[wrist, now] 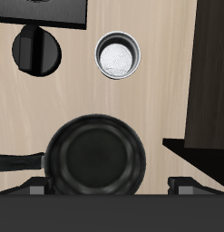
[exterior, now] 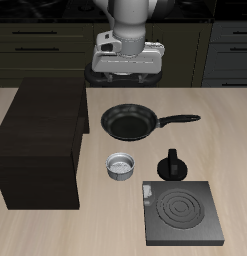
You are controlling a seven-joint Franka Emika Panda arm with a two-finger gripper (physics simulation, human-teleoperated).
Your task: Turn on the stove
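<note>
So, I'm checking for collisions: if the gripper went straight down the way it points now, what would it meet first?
Most likely the frying pan, which lies right below the gripper in the wrist view; exact depth is unclear.

Pan [exterior: 128, 121] behind cup [exterior: 120, 166]; stove [exterior: 182, 212] frontmost.

You see a dark-grey stove [exterior: 181, 213] with a dark concentric-ring coil, a black frying pan [exterior: 129, 122], a silvery cup [exterior: 120, 166], a near-black cabinet [exterior: 43, 140], and a pale wood-grain counter [exterior: 235, 140].
</note>
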